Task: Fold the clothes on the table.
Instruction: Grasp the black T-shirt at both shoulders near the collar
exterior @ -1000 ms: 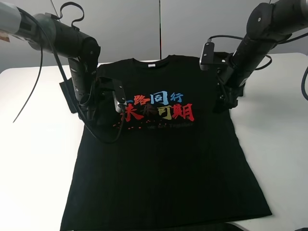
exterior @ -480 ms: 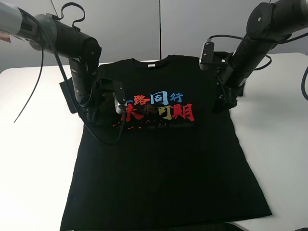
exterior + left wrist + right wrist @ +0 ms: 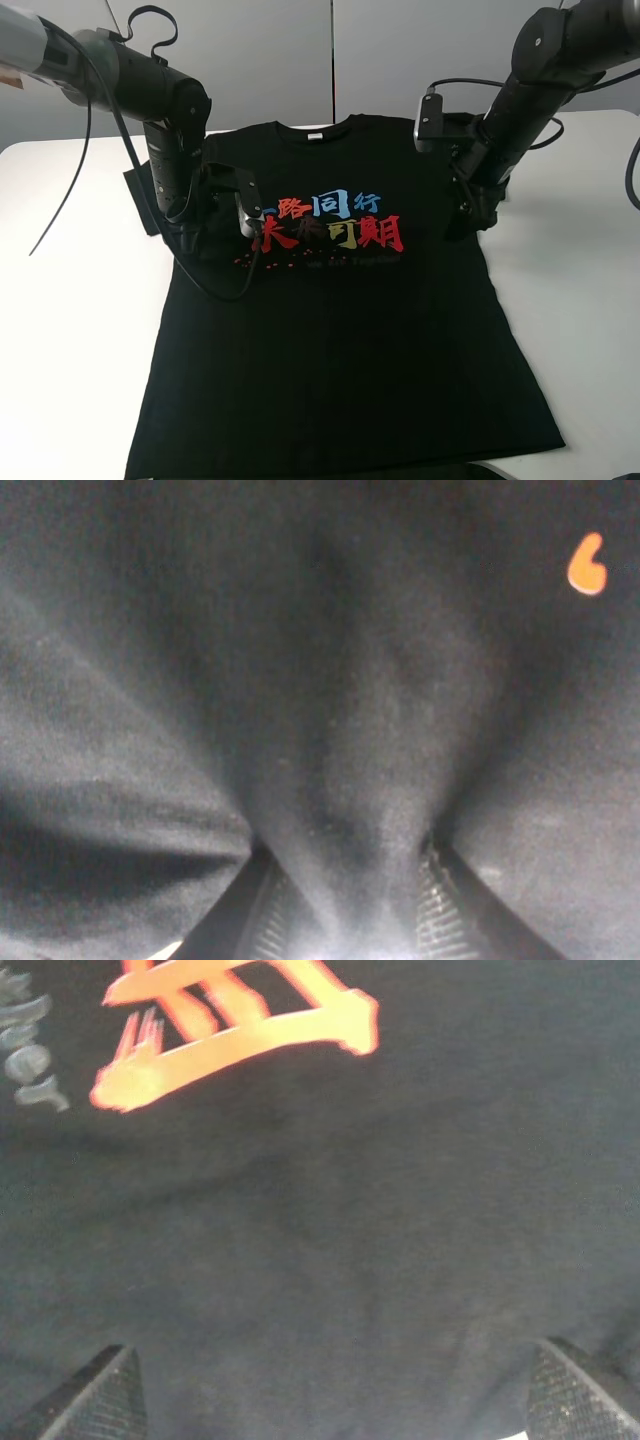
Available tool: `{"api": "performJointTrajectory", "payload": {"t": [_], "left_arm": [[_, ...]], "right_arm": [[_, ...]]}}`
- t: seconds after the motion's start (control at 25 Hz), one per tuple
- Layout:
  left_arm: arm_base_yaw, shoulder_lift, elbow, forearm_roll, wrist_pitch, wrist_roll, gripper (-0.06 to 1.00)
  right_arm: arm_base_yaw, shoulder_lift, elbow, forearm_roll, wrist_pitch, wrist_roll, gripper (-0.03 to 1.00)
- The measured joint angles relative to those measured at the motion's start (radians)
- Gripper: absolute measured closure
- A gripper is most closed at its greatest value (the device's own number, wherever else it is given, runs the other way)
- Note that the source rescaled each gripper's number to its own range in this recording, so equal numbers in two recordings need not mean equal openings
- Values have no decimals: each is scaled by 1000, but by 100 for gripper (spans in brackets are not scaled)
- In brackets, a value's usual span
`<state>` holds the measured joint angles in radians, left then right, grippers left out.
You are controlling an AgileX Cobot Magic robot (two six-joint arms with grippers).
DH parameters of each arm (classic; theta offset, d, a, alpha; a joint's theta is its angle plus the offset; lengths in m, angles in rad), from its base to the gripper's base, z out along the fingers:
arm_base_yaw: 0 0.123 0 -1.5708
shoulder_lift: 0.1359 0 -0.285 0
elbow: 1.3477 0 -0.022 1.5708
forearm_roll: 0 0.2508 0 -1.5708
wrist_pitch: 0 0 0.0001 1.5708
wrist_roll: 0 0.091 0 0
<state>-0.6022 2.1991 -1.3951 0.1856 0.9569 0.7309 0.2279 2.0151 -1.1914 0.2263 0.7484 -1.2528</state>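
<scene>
A black T-shirt point(image 3: 340, 330) with red, blue and yellow characters point(image 3: 330, 222) lies flat, front up, on the white table point(image 3: 70, 300). My left gripper point(image 3: 195, 240) is down on the shirt's left chest area. In the left wrist view it point(image 3: 350, 935) is shut on a pinched ridge of black cloth point(image 3: 350, 780). My right gripper point(image 3: 468, 215) hovers just above the shirt's right side below the armpit. In the right wrist view it point(image 3: 340, 1405) is open, with its fingers point(image 3: 100, 1400) wide apart over flat cloth beside the printed character point(image 3: 240, 1030).
The left sleeve point(image 3: 140, 200) sticks out behind the left arm. The shirt's hem point(image 3: 340, 465) reaches the table's front edge. Cables point(image 3: 60, 190) hang from the left arm. Bare table lies on both sides point(image 3: 580, 300).
The right gripper has shifted slightly to the right above the shirt. The left gripper has stayed put, still holding the cloth.
</scene>
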Motion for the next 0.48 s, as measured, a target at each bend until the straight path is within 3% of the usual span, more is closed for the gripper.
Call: {"api": "performJointTrajectory", "payload": {"t": [0.48], "left_arm": [[0,0,0,6,0,-14,52]], "right_arm": [[0,66,9,-104,-2,-33,14]]}}
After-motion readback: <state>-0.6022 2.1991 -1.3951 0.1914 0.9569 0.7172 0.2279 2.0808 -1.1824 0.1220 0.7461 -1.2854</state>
